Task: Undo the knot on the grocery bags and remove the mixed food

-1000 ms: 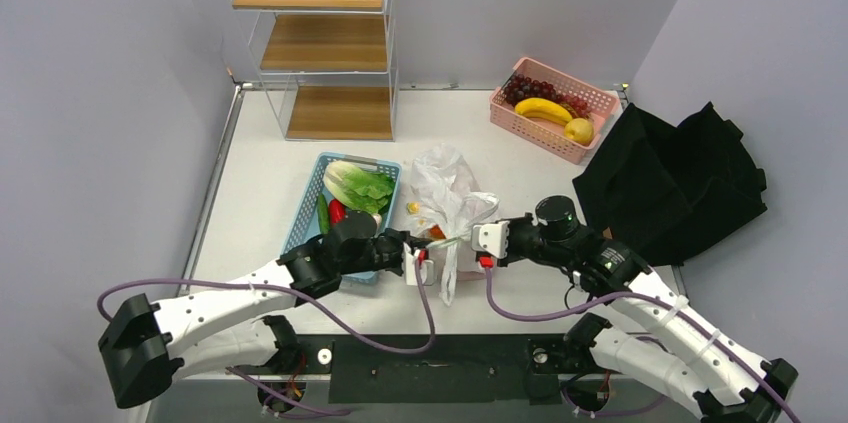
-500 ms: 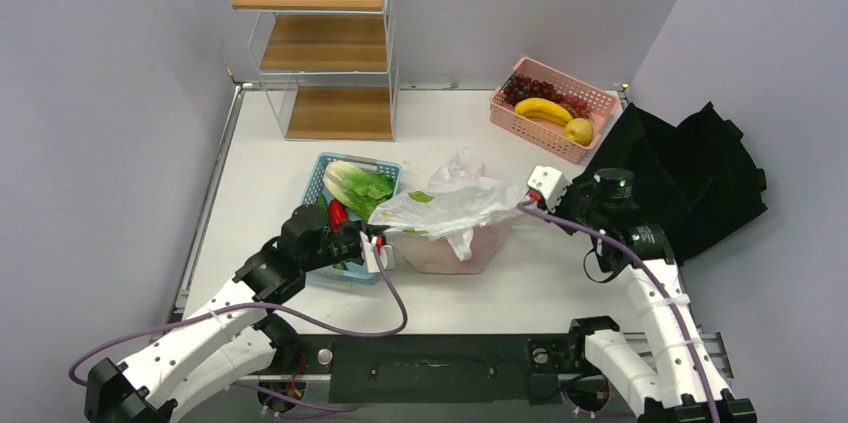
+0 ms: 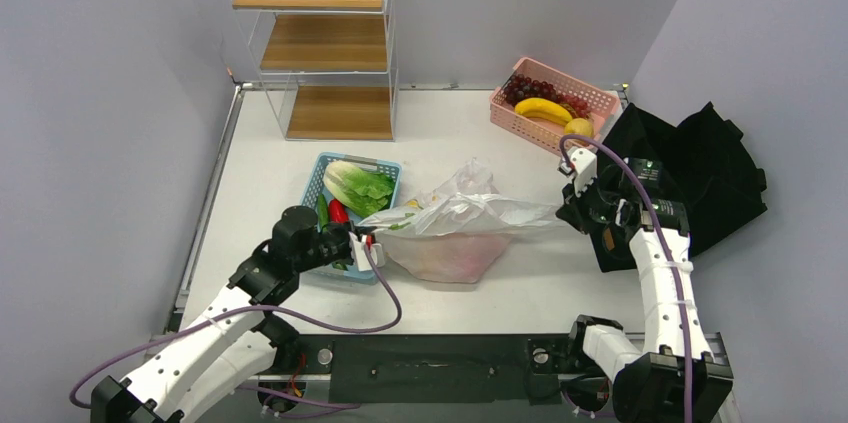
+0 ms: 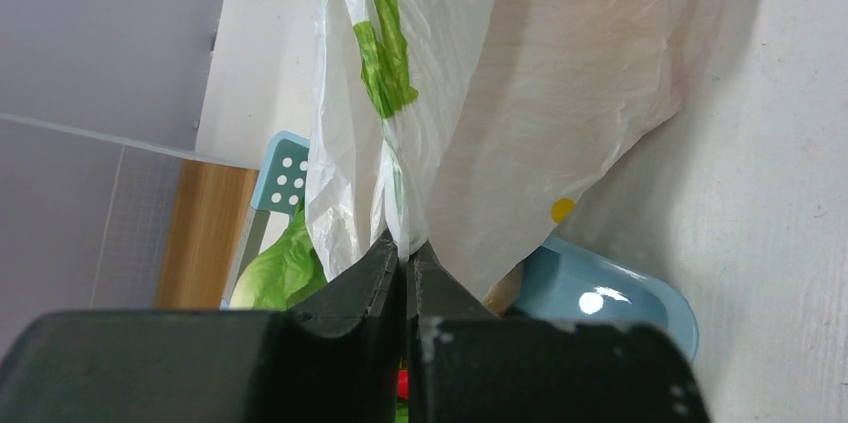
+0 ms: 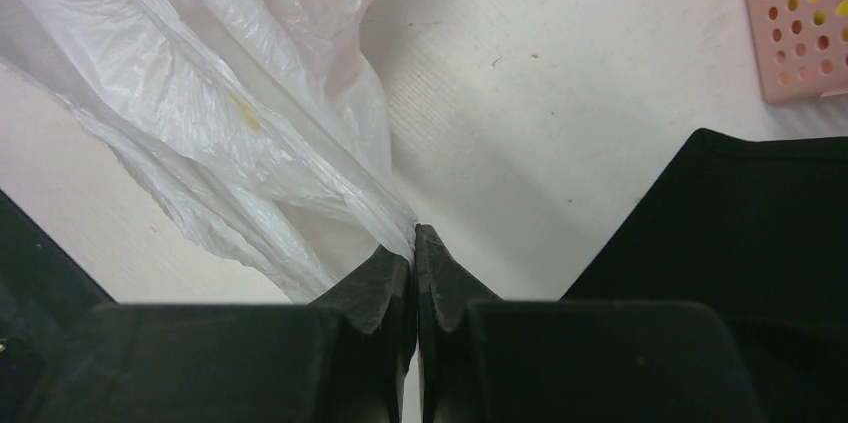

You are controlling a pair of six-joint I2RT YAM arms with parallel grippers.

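Note:
The grocery bag (image 3: 455, 228), thin white plastic with green and yellow marks, lies stretched across the middle of the table. My left gripper (image 3: 368, 238) is shut on its left handle, seen pinched in the left wrist view (image 4: 405, 248). My right gripper (image 3: 563, 211) is shut on its right handle, seen pinched in the right wrist view (image 5: 413, 236). The plastic is pulled taut between them. The mixed food is hidden inside the bag; only a pinkish bulge (image 3: 450, 255) shows through.
A blue basket (image 3: 318, 183) with lettuce and red pepper sits left of the bag, under my left gripper. A pink basket (image 3: 515, 123) with banana and grapes is at back right. A black tote (image 3: 700, 178) lies right. A wooden shelf rack (image 3: 330, 43) stands at the back.
Both grippers have pulled apart, left one leftward, right one right and back, holding the handles. The bag went from a bunched upright heap to stretched flat and wide.

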